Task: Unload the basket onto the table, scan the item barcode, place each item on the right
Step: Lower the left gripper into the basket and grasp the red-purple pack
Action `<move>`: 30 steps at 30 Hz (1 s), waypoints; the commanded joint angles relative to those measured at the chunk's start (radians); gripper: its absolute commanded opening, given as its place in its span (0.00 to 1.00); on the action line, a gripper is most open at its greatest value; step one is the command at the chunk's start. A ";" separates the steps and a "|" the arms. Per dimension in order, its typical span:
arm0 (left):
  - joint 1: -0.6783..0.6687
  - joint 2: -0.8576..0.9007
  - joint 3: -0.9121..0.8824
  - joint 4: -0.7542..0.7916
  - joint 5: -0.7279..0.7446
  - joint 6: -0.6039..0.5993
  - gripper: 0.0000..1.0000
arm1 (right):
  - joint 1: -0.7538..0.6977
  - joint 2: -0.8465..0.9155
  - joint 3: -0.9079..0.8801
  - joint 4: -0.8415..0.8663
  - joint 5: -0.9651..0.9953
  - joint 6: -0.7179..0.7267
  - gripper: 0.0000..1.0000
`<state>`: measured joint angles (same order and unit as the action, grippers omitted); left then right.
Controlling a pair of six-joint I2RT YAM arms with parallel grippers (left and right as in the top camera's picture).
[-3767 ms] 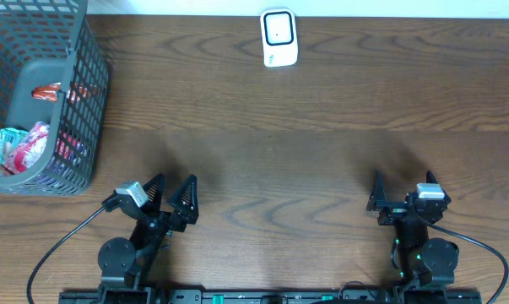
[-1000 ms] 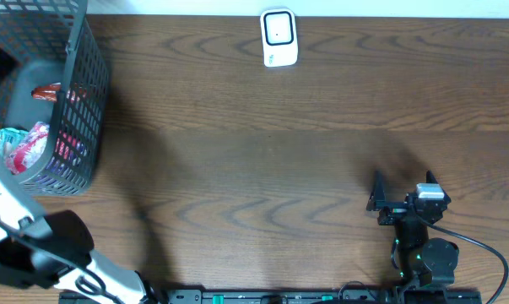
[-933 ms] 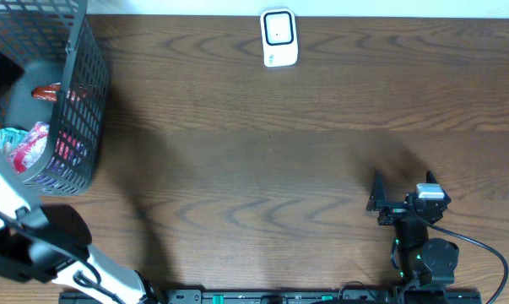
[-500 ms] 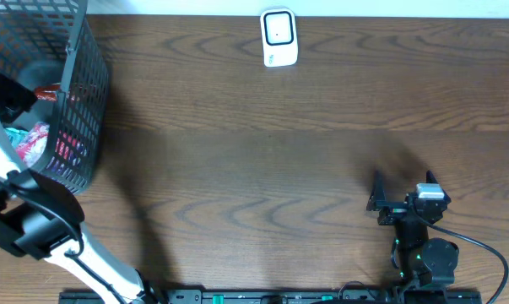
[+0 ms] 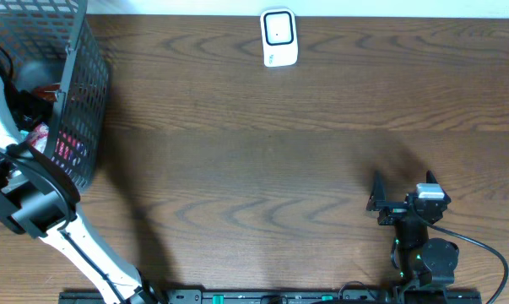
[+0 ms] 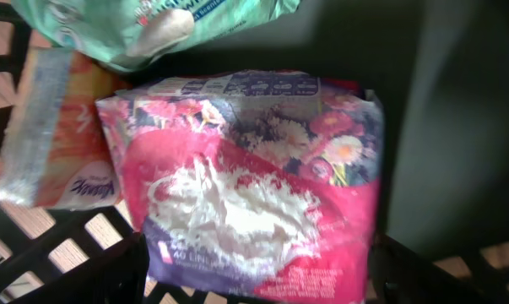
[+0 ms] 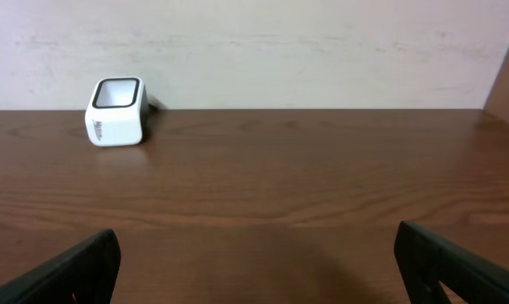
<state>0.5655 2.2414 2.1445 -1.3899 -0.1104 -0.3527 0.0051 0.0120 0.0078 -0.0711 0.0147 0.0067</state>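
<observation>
I am holding my left fingers (image 6: 111, 274) inside the basket (image 5: 81, 101), spread either side of the pink floral pack (image 6: 254, 194) to lift it for the scanner (image 5: 278, 37), though I cannot tell whether they are gripping, while my right fingers (image 7: 77, 270) are resting released over the worktop (image 5: 279, 152).

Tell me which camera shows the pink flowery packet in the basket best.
Left wrist: the pink packet fills the frame, top face unobstructed. Overhead catches only scraps of it through the basket wall, beside the left arm. Right wrist misses it entirely.
</observation>
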 commanded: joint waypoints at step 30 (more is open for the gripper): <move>0.001 -0.078 -0.103 0.006 0.128 -0.024 0.07 | 0.010 -0.005 -0.002 -0.003 -0.005 -0.004 0.99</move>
<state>0.5648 2.2589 1.9999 -1.3876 -0.0826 -0.3702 0.0051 0.0120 0.0078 -0.0711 0.0151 0.0067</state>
